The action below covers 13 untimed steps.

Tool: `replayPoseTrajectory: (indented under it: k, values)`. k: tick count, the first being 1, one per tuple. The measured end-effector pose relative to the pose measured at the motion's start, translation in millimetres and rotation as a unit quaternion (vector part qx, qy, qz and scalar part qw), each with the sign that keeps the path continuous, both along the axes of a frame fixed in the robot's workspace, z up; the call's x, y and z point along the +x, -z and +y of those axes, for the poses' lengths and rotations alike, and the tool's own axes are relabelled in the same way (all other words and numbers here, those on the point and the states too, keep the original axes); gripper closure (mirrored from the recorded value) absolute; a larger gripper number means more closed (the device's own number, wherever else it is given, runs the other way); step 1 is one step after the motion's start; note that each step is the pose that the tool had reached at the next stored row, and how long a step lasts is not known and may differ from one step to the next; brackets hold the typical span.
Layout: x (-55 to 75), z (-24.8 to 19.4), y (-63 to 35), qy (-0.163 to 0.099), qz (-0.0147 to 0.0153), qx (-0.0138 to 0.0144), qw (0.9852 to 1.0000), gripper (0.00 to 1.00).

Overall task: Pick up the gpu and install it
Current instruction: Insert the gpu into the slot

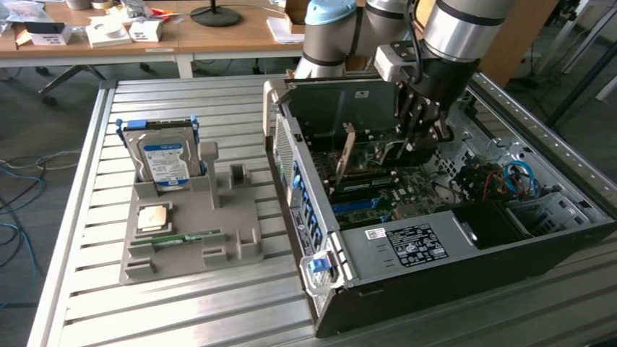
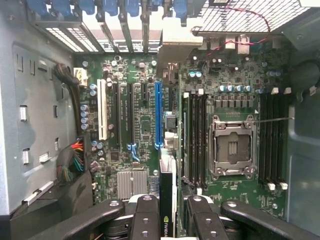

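Hand point(image 2: 171, 210) is clenched on the gpu point(image 2: 167, 180), a finger on each flat face, so the card hangs edge-down and I see it edge-on.

- Bench point(image 1: 193, 311): slatted metal, carries everything.
- Computer case point(image 1: 434, 289): lying on its side with the open side up. My read: that turns the board face-up so the arm can reach in from above.
- Motherboard point(image 2: 145, 135): flat on the case floor, with its slots all running the same way.
- Grey tray point(image 1: 236, 231): on the bench at the exterior view's left, well apart from the case. It's moulded with pockets that keep the parts in fixed poses.
- Hard drive point(image 1: 166, 160): stands on edge at the tray's back, top edge exposed.
- Long blue slot point(image 2: 158, 110): the gpu runs parallel to it, just beside it in the wrist view. Can't tell if the card's edge is touching a slot or hovering. Holding it parallel lines the connector up with the slots.
- Memory stick point(image 1: 188, 238): green, standing on its long edge in a tray groove.
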<state>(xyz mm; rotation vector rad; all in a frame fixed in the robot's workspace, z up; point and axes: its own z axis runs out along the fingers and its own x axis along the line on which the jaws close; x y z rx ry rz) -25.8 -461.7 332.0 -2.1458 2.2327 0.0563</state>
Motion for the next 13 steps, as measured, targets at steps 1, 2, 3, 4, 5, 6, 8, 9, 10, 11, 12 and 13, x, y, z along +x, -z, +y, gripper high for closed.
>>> replayPoseTrajectory:
  k: [1,2,3,4,5,6,8,9,10,11,12,13]
  values:
    - [0.0,-0.2,0.9,0.000,0.0000,0.0000,1.0000,0.74]
    - [-0.1,-0.4,2.0,0.000,0.0000,0.0000,1.0000,0.74]
    - [-0.2,-0.6,3.1,0.000,0.0000,0.0000,1.0000,0.74]
    - [-0.3,-0.8,4.4,0.000,0.0000,0.0000,1.0000,0.74]
    - [-0.5,-1.0,5.7,0.000,0.0000,0.0000,1.0000,0.74]
    - [-0.7,-1.1,7.0,0.000,0.0000,0.0000,1.0000,0.74]
    - [-0.9,-1.3,8.7,0.000,0.0000,0.0000,1.0000,0.74]
    - [-0.9,-1.4,8.8,0.000,0.0001,-0.0001,1.0000,0.74]
    - [-0.9,-1.4,8.8,0.000,0.0001,-0.0001,1.0000,0.74]
    - [-0.9,-1.4,8.8,0.000,0.0000,-0.0001,1.0000,0.74]
    - [-0.9,-1.4,8.9,0.000,0.0000,-0.0001,1.0000,0.74]
    - [-0.9,-1.3,9.3,0.000,0.0000,0.0000,1.0000,0.74]
